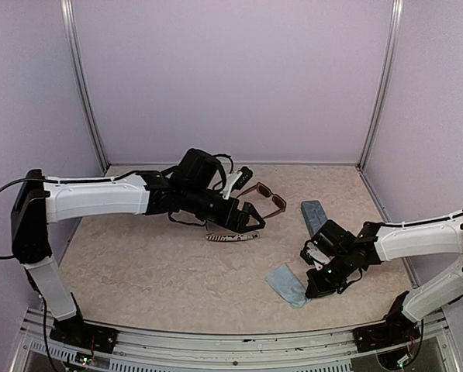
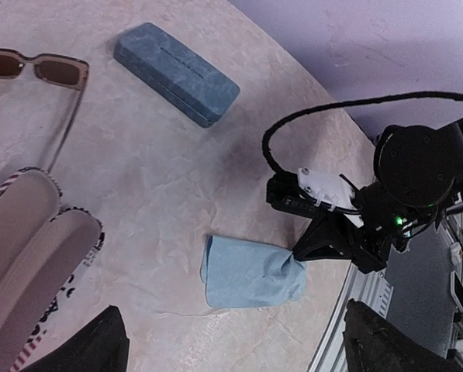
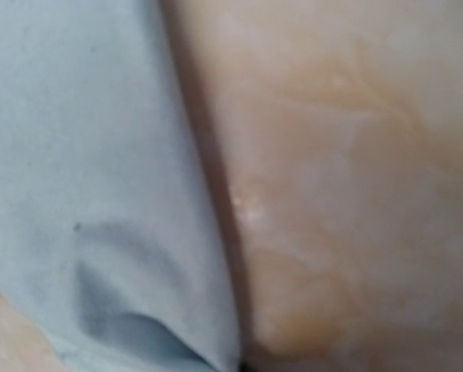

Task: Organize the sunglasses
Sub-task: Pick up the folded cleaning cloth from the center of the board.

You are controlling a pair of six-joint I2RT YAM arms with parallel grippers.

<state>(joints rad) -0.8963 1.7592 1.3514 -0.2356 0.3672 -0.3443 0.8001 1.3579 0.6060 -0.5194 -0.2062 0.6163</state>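
The left gripper [image 2: 239, 347] has its two dark fingers [image 2: 95, 345] spread wide with nothing between them, hanging over the open hard glasses case with the black-and-white striped edge and pale lining [image 2: 29, 256], which lies just under and to one side of them. Just past the open case, farther from the arm bases, lie the sunglasses with the thick dark reddish-brown rectangular frame and tinted lenses [image 1: 264, 200], flat on the mottled beige table [image 1: 153, 271]. The front of the frame runs crosswise to the left arm's reach. One thin temple [image 2: 60, 132] trails back toward the mouth of the open case and seems to touch or nearly touch it. By my reading, the left arm is the nearer one by far, and the pair sits just ahead of its fingers, so a short reach forward would bring them to the frame.

The right gripper [image 1: 318, 273] is clenched shut, its tip down at the edge of a crumpled light-blue cloth [image 2: 250, 275]. Its own camera is filled by that fabric, and I cannot tell whether any of it is pinched. Between this gripper and the sunglasses lies the closed blue-grey oblong hard case [image 1: 314, 215], near but apart from the frame. I cannot make out a second, paler pair in any view
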